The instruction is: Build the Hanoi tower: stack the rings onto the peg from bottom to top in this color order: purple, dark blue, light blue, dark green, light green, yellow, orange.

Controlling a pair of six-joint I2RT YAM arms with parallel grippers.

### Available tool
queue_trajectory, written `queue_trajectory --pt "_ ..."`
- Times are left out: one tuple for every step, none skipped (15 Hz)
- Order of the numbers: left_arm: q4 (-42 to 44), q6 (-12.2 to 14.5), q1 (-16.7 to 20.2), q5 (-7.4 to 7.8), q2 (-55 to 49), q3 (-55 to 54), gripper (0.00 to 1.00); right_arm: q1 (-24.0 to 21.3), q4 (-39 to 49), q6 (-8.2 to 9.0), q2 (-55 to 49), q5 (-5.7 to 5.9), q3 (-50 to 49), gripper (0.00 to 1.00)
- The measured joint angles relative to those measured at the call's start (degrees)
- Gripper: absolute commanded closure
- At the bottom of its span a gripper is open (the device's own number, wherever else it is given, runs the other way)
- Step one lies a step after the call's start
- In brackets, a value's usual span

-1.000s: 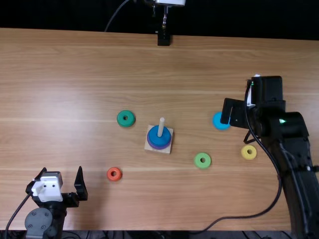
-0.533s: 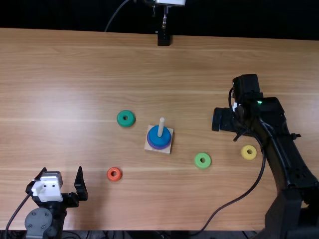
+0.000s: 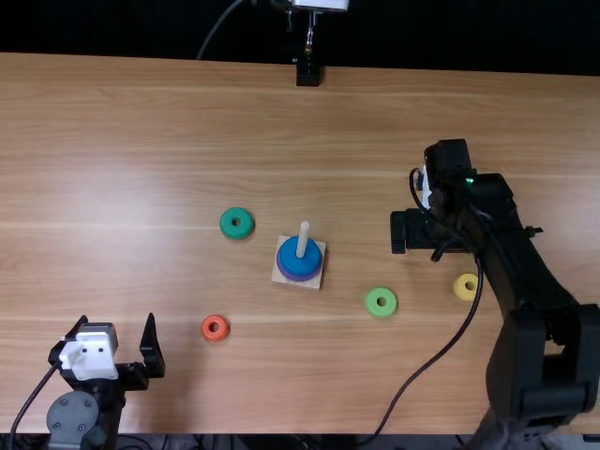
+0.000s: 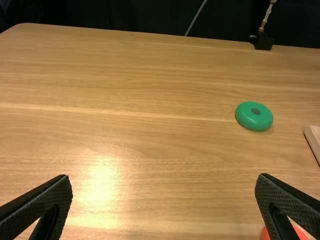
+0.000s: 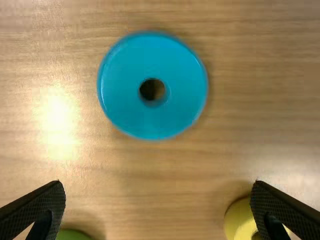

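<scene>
Peg base: this is your landmark, the pale square on the wooden table, its peg standing up through the stack
Stack: on the peg base you have the purple ring below and the dark blue ring on top of it
Light blue ring: you see it lying flat on the table, out to the right of the peg base and a little farther from you
Right gripper: you have it over that ring, well right of the peg base, its two fingers wide apart
Left gripper: yours sits well left of the peg base and nearer you, fingers spread apart
Dark green ring: look left of the peg base and slightly farther off
Orange ring: left of the peg base, on your near side
Light green ring: right of the peg base and a bit nearer you
Yellow ring: farther out to the right of the peg base than the light green one, slightly nearer you than the base
Cable: a black one hangs from your right arm, right of the peg base and on the near side
</scene>
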Motion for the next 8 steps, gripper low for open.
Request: queue_trajectory --pt "0.0 0.0 0.0 0.02 0.0 0.0 0.0 0.0 0.0 -0.22 0.6 -0.11 0.5 0.0" --pt "0.0 0.0 0.0 0.0 0.0 0.0 0.0 0.0 -0.2 -0.44 0.9 -0.22 1.0 0.0" --pt "0.0 0.0 0.0 0.0 0.0 0.0 0.0 0.0 -0.2 -0.48 1.1 -0.24 1.7 0.0" --pt "0.0 0.0 0.0 0.02 0.0 0.0 0.0 0.0 0.0 -0.61 1.9 -0.28 3.3 0.0" --pt "0.0 0.0 0.0 0.0 0.0 0.0 0.0 0.0 0.3 -0.66 3.1 -0.28 4.5 0.0" --pt "0.0 0.0 0.0 0.02 0.0 0.0 0.0 0.0 0.4 -0.66 4.3 -0.28 5.2 0.0" --pt "0.0 0.0 0.0 0.0 0.0 0.0 0.0 0.0 0.5 -0.66 5.3 -0.37 5.3 0.0" --pt "0.0 0.0 0.0 0.0 0.0 0.0 0.0 0.0 0.3 -0.66 6.2 -0.42 5.3 0.0"
